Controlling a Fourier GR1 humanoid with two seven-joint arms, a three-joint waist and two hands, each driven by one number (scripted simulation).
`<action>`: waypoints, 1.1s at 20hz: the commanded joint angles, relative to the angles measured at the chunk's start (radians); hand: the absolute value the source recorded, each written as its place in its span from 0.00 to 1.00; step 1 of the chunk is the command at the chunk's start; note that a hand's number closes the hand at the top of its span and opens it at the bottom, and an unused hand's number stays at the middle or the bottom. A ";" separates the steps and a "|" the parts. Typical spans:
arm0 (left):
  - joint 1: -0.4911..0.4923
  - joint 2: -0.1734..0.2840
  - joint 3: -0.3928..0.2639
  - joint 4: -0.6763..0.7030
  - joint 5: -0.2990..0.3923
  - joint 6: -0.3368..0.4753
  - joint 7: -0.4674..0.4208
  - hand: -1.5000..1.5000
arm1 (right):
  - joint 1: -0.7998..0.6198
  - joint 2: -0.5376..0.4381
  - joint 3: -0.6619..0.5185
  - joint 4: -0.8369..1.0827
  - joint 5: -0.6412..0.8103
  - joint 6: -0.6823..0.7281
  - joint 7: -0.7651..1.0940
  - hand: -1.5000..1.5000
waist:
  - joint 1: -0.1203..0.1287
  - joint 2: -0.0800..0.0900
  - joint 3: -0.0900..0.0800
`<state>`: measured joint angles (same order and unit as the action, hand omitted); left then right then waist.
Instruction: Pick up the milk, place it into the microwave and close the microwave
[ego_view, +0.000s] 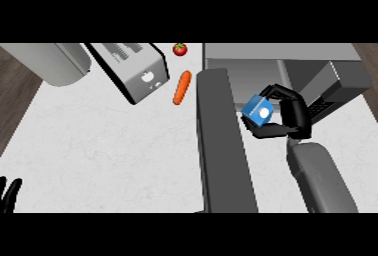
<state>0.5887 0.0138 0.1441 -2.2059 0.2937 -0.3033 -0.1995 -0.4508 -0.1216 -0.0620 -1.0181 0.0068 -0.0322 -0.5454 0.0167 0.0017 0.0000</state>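
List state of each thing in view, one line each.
milk: held at the microwave opening
right robot hand: curled round milk
left robot hand: open, resting at lower left edge
microwave door: open
carrot: lying on counter

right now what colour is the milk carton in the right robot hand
Blue with a white round mark, seen in the head view: the milk carton sits in the right robot hand.

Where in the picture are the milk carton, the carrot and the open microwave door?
milk carton (258, 110), head view, on its blue front face.
carrot (181, 87), head view, mid-length of its orange body.
microwave door (221, 145), head view, middle of the dark panel.
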 joint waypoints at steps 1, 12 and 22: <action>0.021 -0.013 -0.010 -0.028 -0.014 -0.002 0.007 0.00 | -0.194 -0.035 -0.072 0.246 -0.008 0.010 -0.017 1.00 | 0.016 0.005 0.001; -0.034 0.010 0.017 0.018 0.019 -0.051 0.011 0.00 | -0.515 -0.042 -0.135 0.659 0.050 -0.095 -0.124 1.00 | 0.046 0.019 0.002; -0.174 0.034 0.020 0.079 0.030 -0.031 0.043 0.00 | -0.607 -0.067 -0.110 0.808 0.139 -0.250 -0.183 1.00 | 0.079 0.043 0.002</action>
<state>0.4654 0.0414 0.1627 -2.1440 0.3174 -0.3447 -0.1710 -1.0267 -0.1869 -0.1858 -0.2672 0.1085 -0.2105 -0.7229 0.0880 0.0354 0.0026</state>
